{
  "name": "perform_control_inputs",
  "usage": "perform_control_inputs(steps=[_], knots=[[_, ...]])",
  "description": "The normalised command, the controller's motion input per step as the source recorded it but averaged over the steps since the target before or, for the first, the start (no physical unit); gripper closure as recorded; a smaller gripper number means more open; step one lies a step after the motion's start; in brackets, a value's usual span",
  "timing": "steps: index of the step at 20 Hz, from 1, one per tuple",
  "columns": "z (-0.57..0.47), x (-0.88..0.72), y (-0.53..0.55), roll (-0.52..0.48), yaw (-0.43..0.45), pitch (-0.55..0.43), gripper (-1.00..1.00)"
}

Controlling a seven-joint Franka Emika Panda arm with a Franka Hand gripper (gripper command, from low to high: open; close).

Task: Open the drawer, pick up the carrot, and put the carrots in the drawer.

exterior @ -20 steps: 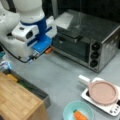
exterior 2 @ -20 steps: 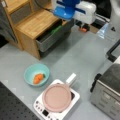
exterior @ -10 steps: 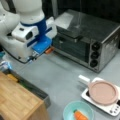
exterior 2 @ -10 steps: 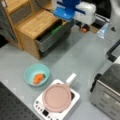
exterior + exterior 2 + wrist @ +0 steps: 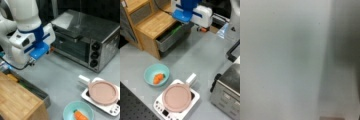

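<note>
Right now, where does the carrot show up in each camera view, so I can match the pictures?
In a front view: the carrot lies in the teal bowl at the bottom edge, right of centre.
In a front view: the carrot lies in the teal bowl, lower left.
Wrist view: not in it; only a pale surface shows.
Shared landmark: the pink pan beside the bowl.

grey drawer [image 5: 171, 40] pulled open; orange carrot [image 5: 158, 78] lies well apart.

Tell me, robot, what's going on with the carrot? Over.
Pincer open in mid-air. Drawer open. Carrot lying in teal bowl, untouched. Over.
</note>
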Motion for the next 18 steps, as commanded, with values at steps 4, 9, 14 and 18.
perform_control_inputs(steps=[4, 9, 14, 18], knots=[[-0.21, -0.02, -0.14, -0.012, 0.067, -0.098, -1.00], [-0.18, -0.01, -0.18, -0.021, 0.099, -0.075, -1.00], [-0.10, -0.01, -0.19, -0.020, 0.104, -0.040, -1.00], [-0.04, -0.03, -0.16, -0.025, 0.120, -0.048, -1.00]])
